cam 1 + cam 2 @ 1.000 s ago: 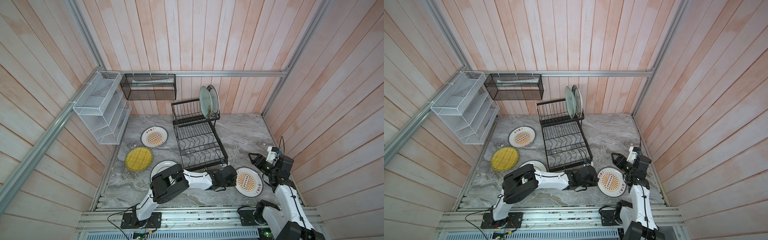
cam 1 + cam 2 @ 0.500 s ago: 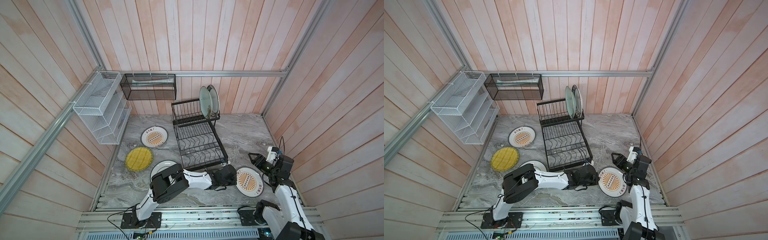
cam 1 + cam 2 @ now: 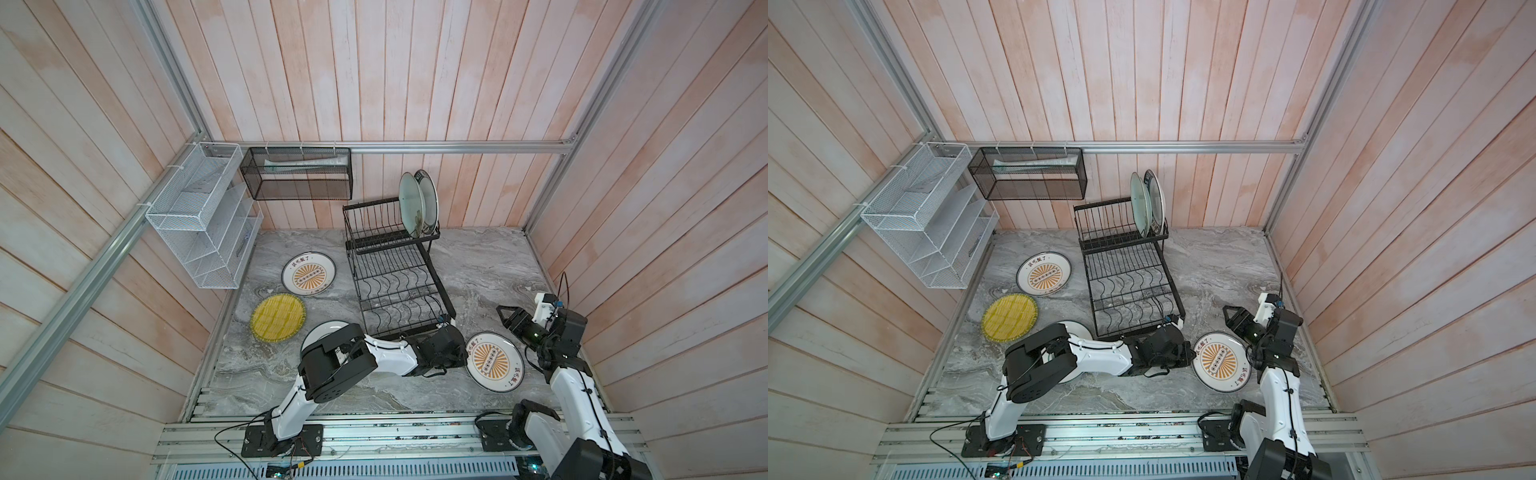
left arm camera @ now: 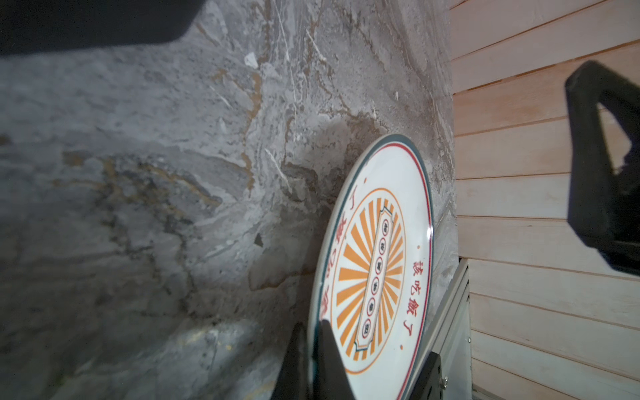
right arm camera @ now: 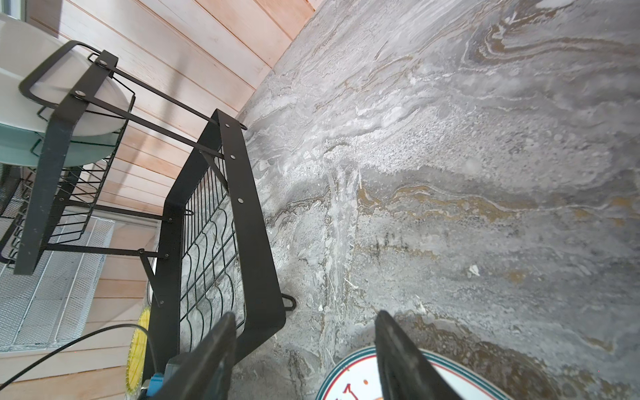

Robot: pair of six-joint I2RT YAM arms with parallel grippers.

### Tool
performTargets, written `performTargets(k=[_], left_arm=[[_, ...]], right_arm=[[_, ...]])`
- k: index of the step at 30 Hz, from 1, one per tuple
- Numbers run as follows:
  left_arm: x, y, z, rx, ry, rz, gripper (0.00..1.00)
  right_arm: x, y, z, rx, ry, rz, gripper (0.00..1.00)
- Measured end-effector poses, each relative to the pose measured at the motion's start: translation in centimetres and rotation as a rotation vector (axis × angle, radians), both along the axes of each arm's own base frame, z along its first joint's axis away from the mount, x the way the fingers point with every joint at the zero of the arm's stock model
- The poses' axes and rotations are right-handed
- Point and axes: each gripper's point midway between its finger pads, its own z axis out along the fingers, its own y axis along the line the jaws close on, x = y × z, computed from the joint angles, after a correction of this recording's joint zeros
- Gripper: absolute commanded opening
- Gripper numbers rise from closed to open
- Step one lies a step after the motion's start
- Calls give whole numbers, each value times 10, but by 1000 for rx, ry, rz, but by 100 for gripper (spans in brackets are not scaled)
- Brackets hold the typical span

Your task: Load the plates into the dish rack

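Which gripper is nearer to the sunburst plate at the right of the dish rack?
Left. The left gripper is shut on the rim of the sunburst plate; the right gripper hangs open beyond its far edge, not touching it.

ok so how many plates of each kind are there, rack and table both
orange sunburst plate: 2
yellow ribbed plate: 1
mint plate: 1
dark-lettered rim plate: 1
white plate, mostly hidden: 1
total: 6

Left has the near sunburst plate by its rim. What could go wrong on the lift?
The left gripper has its jaws on only the thin rim of the plate; lifted, it may pivot or slip out.
The rack has its near corner right beside that wrist; an upward swing could knock it.
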Motion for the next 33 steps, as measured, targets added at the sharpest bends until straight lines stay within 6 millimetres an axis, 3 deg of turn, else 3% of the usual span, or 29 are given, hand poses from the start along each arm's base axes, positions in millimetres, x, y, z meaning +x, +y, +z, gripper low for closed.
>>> performTargets(k=[33], left_arm=[[32,12,36,-72,-18,21,0]], right_arm=[[0,0,25,20,-56,19,64]])
